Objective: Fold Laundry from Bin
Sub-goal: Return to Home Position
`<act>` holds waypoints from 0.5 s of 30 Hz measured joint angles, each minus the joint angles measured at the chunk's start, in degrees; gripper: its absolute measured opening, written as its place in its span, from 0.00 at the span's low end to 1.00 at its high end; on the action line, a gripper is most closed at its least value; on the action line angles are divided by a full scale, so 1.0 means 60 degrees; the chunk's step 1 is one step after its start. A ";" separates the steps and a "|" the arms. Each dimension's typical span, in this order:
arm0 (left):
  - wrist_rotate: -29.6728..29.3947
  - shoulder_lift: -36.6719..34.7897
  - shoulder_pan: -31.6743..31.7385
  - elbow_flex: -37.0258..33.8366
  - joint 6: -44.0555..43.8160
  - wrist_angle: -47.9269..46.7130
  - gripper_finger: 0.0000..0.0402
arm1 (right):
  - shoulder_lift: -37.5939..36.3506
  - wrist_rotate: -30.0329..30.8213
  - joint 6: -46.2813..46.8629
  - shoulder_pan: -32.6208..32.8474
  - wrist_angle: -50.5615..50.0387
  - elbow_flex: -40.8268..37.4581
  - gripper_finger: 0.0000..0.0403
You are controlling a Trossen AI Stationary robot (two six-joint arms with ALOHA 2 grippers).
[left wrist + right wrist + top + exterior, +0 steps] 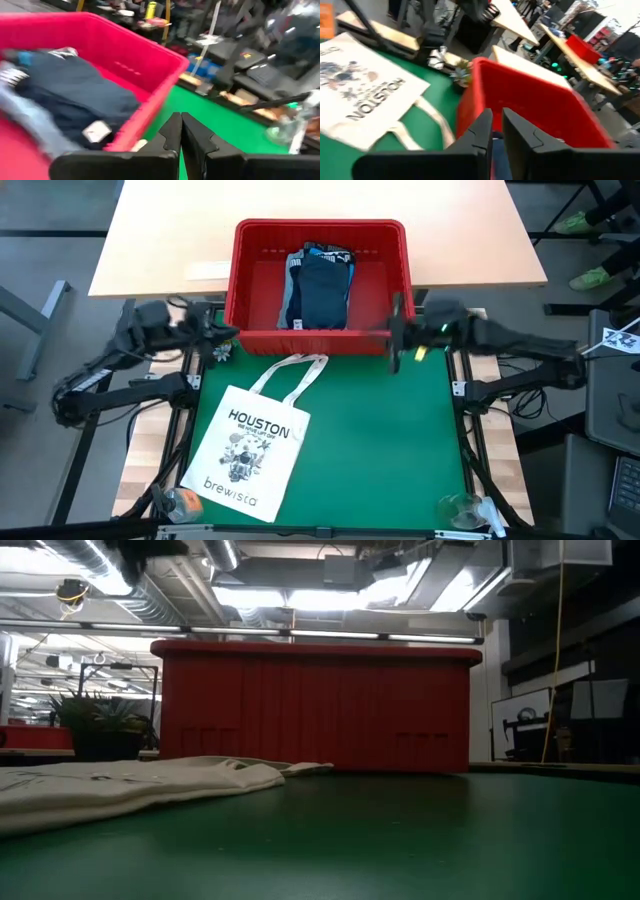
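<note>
The red bin [320,230] stands at the far edge of the green mat [400,440]. It also shows in the low view [315,705]. Folded laundry [320,285] lies on the bin's floor, a dark navy piece on top with bright blue beside it [75,95]. My left gripper [230,334] hovers shut by the bin's near left corner [181,120]. My right gripper [394,340] hovers by the bin's near right corner. Its fingers [497,119] stand a narrow gap apart with nothing between them.
The white tote bag [255,450] lies flat on the mat's left half, handles toward the bin [360,85]. A small plant [220,352] sits by the bin's left corner. An orange object [185,502] and a clear one [460,508] lie at the near edge.
</note>
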 joint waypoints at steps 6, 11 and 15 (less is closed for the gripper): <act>-0.0211 -0.0307 -0.1529 -0.3093 -0.0604 0.3882 0.00 | -0.0292 0.0930 0.1263 0.1368 0.2105 -0.2515 0.11; -0.1100 -0.0313 -0.2510 -0.5152 -0.0617 0.6699 0.00 | -0.0842 0.1357 0.1775 0.1890 0.3082 -0.4070 0.11; -0.1429 -0.0557 -0.2836 -0.6349 -0.0635 0.7319 0.01 | -0.1547 0.1647 0.2141 0.2112 0.3114 -0.5147 0.11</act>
